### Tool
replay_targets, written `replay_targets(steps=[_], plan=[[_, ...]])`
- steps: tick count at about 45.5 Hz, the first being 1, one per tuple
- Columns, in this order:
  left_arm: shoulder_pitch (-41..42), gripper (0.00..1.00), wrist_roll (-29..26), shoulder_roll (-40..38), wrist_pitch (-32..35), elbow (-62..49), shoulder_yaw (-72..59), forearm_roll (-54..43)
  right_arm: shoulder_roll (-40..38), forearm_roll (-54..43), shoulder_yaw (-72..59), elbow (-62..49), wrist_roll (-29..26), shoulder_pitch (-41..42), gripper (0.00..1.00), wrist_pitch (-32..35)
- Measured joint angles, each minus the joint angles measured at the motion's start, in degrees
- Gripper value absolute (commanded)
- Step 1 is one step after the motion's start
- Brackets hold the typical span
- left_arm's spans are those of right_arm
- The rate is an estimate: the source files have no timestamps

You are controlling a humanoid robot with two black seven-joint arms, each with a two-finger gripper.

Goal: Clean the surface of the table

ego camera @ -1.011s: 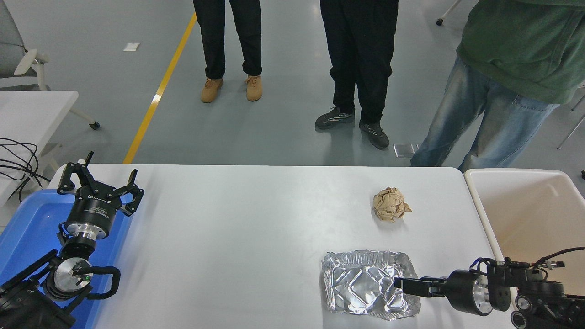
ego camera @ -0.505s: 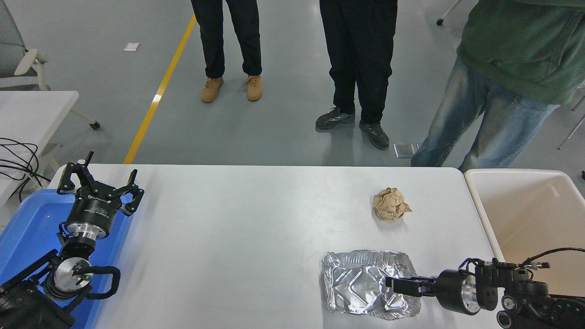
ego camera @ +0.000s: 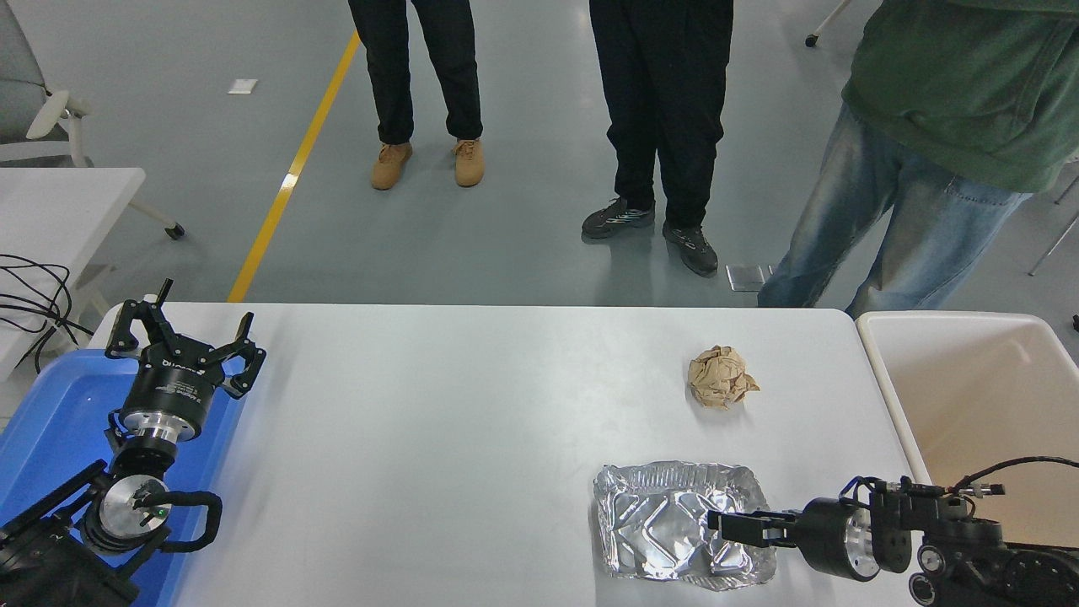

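The white-grey table surface (ego camera: pixel 438 438) fills the lower half of the view, its long axis running left to right, its far edge straight across the middle and its rounded far corners at either side. Just beside its right end stands a beige bin (ego camera: pixel 995 396), and a blue tray (ego camera: pixel 50 421) sits off its left end. Near the surface's right front lies a crumpled foil tray (ego camera: pixel 657 518), its longer side also running left to right. The right pincer (ego camera: pixel 727 524) reaches in from the lower right, pointing left and lying level over the foil tray's right part; whether its fingers are spread or closed on the foil cannot be told from this angle. The left pincer (ego camera: pixel 181 341) is parked at the lower left over the blue tray, its fingers spread wide and holding nothing. Beyond the foil tray, well apart from it, rests a ball of crumpled brown paper (ego camera: pixel 719 377).
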Motion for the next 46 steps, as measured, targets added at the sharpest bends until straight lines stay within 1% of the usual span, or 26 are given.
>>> replay_targets(steps=[2, 4, 7, 10, 15, 20, 46], plan=[[0.0, 0.99, 0.0, 0.0, 0.0, 0.0, 0.0, 0.0, 0.0, -0.1, 0.0, 0.0, 0.0, 0.0, 0.4, 0.0], [0.0, 0.99, 0.0, 0.0, 0.0, 0.0, 0.0, 0.0, 0.0, -0.1, 0.0, -0.1, 0.0, 0.0, 0.38, 0.0], [0.0, 0.99, 0.0, 0.0, 0.0, 0.0, 0.0, 0.0, 0.1, -0.2, 0.0, -0.1, 0.0, 0.1, 0.3, 0.0], [0.0, 0.99, 0.0, 0.0, 0.0, 0.0, 0.0, 0.0, 0.1, -0.3, -0.1, -0.2, 0.0, 0.1, 0.26, 0.0], [0.0, 0.99, 0.0, 0.0, 0.0, 0.0, 0.0, 0.0, 0.1, -0.4, -0.2, -0.2, 0.0, 0.1, 0.16, 0.0], [0.0, 0.99, 0.0, 0.0, 0.0, 0.0, 0.0, 0.0, 0.1, -0.5, -0.3, -0.2, 0.1, 0.2, 0.0, 0.0], [0.0, 0.99, 0.0, 0.0, 0.0, 0.0, 0.0, 0.0, -0.1, -1.6, -2.3, -0.6, 1.7, 1.8, 0.0, 1.0]])
